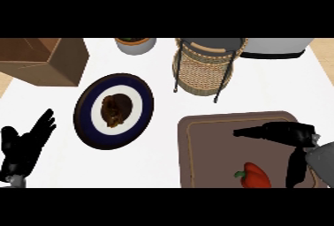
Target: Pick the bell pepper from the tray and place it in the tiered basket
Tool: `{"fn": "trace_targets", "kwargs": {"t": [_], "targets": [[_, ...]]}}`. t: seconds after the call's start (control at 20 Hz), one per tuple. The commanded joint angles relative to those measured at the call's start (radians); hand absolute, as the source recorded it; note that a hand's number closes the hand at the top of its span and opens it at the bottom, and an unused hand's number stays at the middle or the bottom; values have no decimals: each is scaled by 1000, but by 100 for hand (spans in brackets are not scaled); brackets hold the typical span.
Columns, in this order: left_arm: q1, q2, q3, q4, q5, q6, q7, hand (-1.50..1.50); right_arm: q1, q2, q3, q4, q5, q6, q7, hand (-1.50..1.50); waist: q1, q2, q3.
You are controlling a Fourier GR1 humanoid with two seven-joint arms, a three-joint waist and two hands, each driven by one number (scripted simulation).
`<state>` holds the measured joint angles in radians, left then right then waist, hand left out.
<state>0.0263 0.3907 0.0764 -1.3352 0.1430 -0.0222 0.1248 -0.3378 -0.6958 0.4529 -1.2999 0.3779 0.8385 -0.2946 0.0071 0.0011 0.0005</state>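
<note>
Head view, looking steeply down at the white counter (163,150). The pepper (256,175), red with a green stem at its left, lay near the front edge of the brown tray (209,145), at the lower right. The right hand (290,134) hovered over the tray's right half, behind the pepper and a little to its right. It was open and held nothing: the fingers pointed left across the tray, and the thumb hung down toward the front, its tip just right of the pepper. Whether the thumb touched the pepper could not be told. The basket (203,66), wicker in a dark wire frame, stood beyond the tray's back edge, well apart from the pepper.

Risks, as judged from this layout. The pepper sat close to the tray's front edge, so a hand closing off-centre could push it forward against the rim or roll it aside rather than enclose it. The thumb lay at the pepper's side, not across it, so the hand would need to come nearer and lower before closing, or the grasp might catch only the right flank. On the carry, the basket's wire uprights might snag the hand or the pepper.

The left hand (26,145) rested open at the left edge, fingers up. A plate (88,106) with dark food lay between it and the tray, clear of the likely path.
</note>
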Motion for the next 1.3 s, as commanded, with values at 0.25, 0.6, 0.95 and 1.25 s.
{"fn": "trace_targets", "kwargs": {"t": [0.25,0.6,0.95,1.25], "targets": [[69,-19,24,-44,-20,-16,-26,0,-14,38,-7,52,19,57,-111,-150,4,0,0],[54,-37,30,-95,-36,-8,46,0,54,64,5,-26,34,61,-45,-150,-3,-2,0],[18,-32,56,-2,-43,-46,-10,0,55,113,53,30,85,8,-59,-150,-3,0,-1],[27,-66,30,-55,-56,-20,35,0,134,136,121,-36,103,-13,-31,-150,-4,-1,0]]}}
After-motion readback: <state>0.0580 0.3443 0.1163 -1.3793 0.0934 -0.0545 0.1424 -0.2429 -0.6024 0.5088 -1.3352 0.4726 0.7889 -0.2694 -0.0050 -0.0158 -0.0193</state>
